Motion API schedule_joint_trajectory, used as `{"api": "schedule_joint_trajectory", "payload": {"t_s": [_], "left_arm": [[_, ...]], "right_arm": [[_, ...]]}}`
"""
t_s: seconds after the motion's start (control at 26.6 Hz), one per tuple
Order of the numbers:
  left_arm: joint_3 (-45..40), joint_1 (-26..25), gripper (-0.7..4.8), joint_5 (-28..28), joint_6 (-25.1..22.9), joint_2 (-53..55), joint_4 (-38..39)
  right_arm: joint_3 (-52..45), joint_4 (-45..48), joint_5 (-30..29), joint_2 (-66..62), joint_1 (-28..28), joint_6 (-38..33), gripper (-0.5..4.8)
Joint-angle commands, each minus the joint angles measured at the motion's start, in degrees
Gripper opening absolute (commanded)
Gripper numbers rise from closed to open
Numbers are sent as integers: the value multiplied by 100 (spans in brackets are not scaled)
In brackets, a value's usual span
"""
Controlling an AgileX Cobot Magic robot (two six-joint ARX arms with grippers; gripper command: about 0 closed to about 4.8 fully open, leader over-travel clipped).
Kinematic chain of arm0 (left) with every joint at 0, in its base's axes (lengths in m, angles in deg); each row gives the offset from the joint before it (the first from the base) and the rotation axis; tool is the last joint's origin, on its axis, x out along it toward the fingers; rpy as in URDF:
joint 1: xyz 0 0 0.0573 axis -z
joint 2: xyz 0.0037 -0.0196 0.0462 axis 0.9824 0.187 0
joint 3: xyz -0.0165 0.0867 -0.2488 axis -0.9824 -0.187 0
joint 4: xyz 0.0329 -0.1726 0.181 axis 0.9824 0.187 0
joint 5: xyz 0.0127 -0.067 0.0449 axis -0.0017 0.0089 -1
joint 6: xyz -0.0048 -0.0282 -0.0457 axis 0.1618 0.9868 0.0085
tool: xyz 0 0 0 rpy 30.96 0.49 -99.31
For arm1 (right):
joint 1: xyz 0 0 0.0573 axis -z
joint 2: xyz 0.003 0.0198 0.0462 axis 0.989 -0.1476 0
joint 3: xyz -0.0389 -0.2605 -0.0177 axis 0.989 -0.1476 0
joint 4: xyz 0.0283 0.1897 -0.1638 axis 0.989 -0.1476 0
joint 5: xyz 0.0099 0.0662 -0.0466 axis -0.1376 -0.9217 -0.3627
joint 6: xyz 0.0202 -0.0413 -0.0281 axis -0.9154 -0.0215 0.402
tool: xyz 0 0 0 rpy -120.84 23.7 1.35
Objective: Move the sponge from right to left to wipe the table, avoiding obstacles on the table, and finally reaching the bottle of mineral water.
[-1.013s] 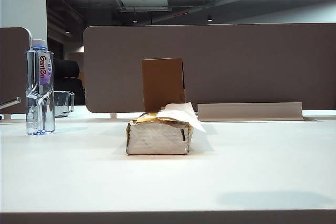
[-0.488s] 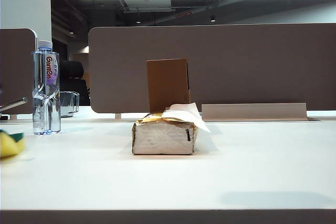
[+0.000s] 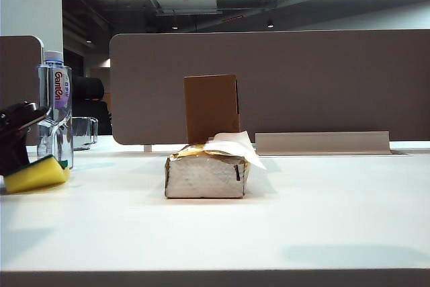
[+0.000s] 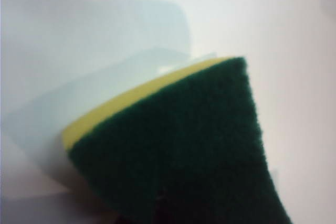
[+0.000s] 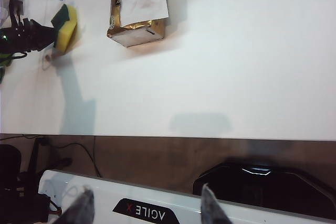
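Yellow-green sponge [image 3: 37, 173] sits clamped in the left gripper [image 3: 20, 159] at far left of the exterior view, low on the white tabletop [image 3: 269, 226], just in front of the GanTen bottle [image 3: 55, 109]. Tissue pack [image 3: 207, 174] mid-table, brown cardboard box [image 3: 211, 107] upright behind it, glass cup [image 3: 83, 132] beside the bottle.

Left wrist view: only the sponge [image 4: 178, 145] close up, green layer facing the camera, fingers hidden.

Right wrist view: looks down from high above the front edge; right gripper [image 5: 146, 209] has fingers [image 5: 80, 209] apart, holding nothing. Left arm reaches in angled downward.

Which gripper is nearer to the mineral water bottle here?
Left. The left gripper, shut on the sponge, sits just beside the bottle. The right gripper hangs open off the table's front edge, far away.
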Motion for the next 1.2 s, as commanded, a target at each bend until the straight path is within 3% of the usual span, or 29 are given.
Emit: {"api": "schedule_joint_trajectory", "payload": {"t_s": [0.04, 0.6, 0.68, 0.79, 0.98, 1.09, 1.2], "left_arm": [[361, -20, -6, -669, 68, 352, -59], [590, -98, -1, -719, 116, 437, 114], [590, -98, 34, -654, 116, 435, 153], [595, -98, 133, -573, 118, 435, 149], [595, -98, 168, -420, 118, 396, 151], [603, -101, 216, -363, 116, 332, 153], [640, -103, 221, -315, 116, 243, 179]], "right_arm": [[28, 59, -17, 15, 0, -7, 261], [28, 59, -22, 15, 0, -4, 261], [28, 59, -22, 15, 0, -4, 261], [28, 57, -39, 15, 0, -4, 261], [28, 55, -39, 50, 0, -4, 261], [28, 52, -39, 59, 0, -4, 261], [28, 52, -42, 61, 0, -4, 261]]}}
